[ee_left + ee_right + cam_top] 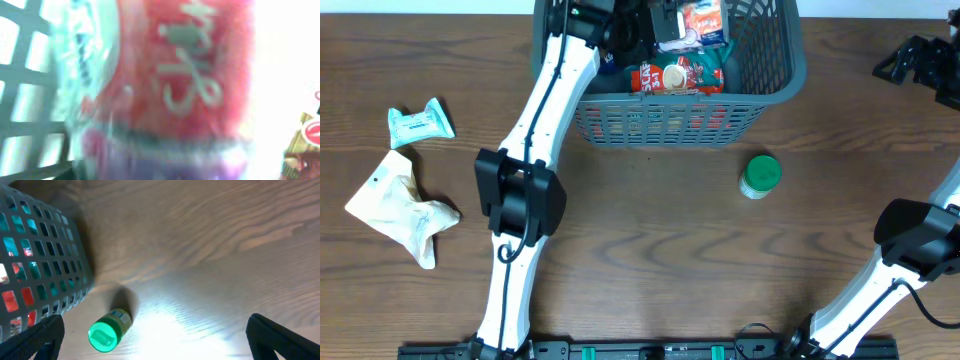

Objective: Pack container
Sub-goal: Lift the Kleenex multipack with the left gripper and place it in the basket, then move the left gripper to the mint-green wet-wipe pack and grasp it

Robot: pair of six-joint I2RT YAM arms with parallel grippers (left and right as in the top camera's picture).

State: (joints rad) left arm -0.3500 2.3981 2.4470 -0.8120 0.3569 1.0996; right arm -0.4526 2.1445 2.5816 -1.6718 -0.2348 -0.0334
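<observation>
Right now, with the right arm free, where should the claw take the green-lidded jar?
Come from straight above the green-lidded jar and close the right claw across its round cap. The jar appears to stand upright, cap up. It sits apart from the container, so both sides look free for the fingers.

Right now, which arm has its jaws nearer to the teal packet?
Left. The left arm has its jaws inside the container, right of the teal packet; the right arm holds its jaws farther off, past the container's other side.
</observation>
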